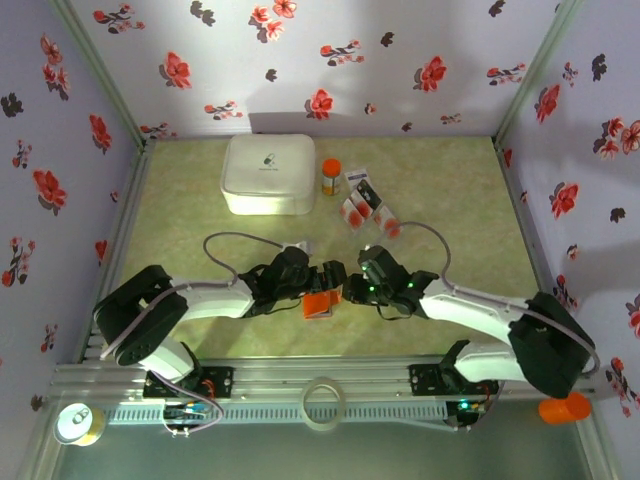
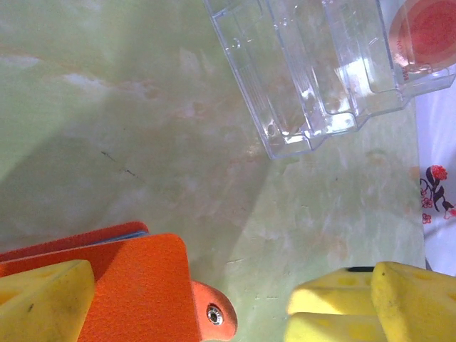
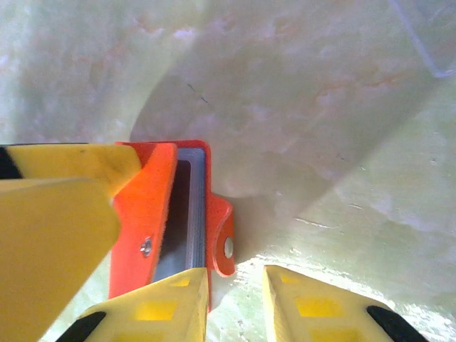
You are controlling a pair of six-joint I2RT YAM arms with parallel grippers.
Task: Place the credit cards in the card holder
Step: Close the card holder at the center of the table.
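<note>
Near the front middle of the green desk [image 1: 470, 320], the orange-red card holder [image 1: 319, 306], flat between the two arm tips. Left hand [image 1: 322, 280] just behind it, fingers spread as wide as possible and closed on nothing. From the left wrist, one yellow finger [image 2: 44, 301] over the card holder [image 2: 135, 285] at its edge, the other finger well off to the side, bare desk between, the left hand [image 2: 206, 288] gripping nothing. Further back there, a clear plastic tray [image 2: 299, 78] with stepped compartments. Right hand [image 1: 353, 290] close on the other side of the holder, fingers parted only a little. From the right wrist, a narrow strip of desk in the gap of the right hand [image 3: 235, 288], nothing clamped, one finger [image 3: 167, 306] overlapping the near edge of the card holder [image 3: 146, 214]. Holder slightly agape, pale grey-blue lining between the flaps, snap tab out to one side; contents impossible to tell. Credit cards [image 1: 365, 202] in a loose row far back on the desk, well apart from the holder, beside an orange-capped bottle [image 1: 331, 177] and a white rounded box [image 1: 267, 173].
</note>
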